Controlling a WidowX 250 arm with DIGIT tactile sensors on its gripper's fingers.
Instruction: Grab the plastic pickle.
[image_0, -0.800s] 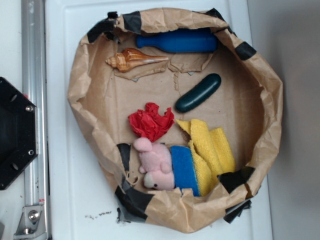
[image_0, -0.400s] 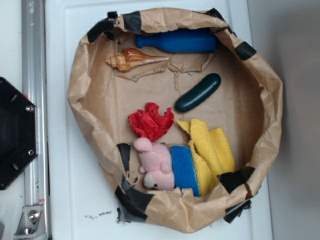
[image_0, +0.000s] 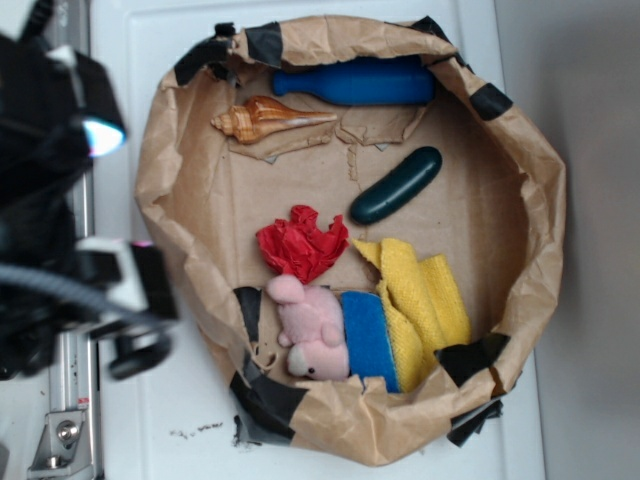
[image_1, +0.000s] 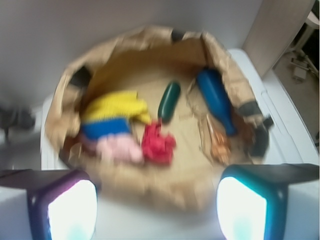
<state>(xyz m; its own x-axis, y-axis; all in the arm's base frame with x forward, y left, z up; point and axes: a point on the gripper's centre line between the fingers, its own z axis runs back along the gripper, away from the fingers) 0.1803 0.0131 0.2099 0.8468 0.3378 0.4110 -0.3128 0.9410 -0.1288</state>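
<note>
One plastic pickle (image_0: 396, 186) (image_1: 169, 101) unlabelled, hand (image_1: 156, 200) apparently open, apart.

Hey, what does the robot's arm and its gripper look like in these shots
The arm is mostly black and blocky, blurred at the left of the exterior view, with a white section and a grey ribbed cable curving along it. From the wrist camera, the gripper shows two boxy dark fingers with bright glowing pale faces, one edged purple, the other teal.
</note>
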